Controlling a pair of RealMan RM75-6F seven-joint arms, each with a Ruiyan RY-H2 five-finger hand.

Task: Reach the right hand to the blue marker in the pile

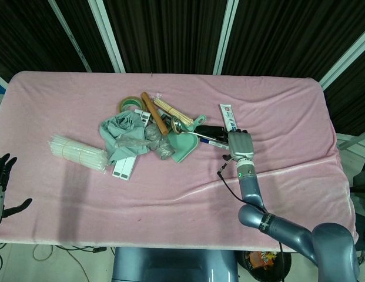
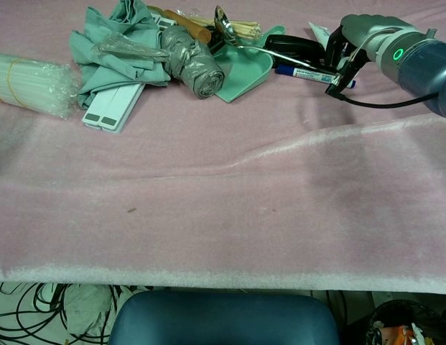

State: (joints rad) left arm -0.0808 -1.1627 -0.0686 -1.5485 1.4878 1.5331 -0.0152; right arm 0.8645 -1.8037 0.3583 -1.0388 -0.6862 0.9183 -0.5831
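Right hand at the blue marker, on the right edge of the pile.

From the head view, the right hand (image 1: 240,144) sits palm-down on the pink tablecloth (image 1: 276,117), just right of the green dustpan (image 1: 185,144); the blue marker (image 1: 210,141) runs out from the dustpan's side and its far end disappears under the hand. Whether the fingers are closed on it I cannot tell from up here. A white tube (image 1: 227,117) lies just beyond the hand. The left hand (image 1: 1,187) hangs off the table's near-left corner, fingers spread, holding nothing.

From the chest view, the right hand (image 2: 348,47) has its dark fingers (image 2: 336,63) curled down over the marker's (image 2: 309,72) right end, touching it; a firm grip is not clear. The marker lies flat, right of the dustpan (image 2: 248,70).
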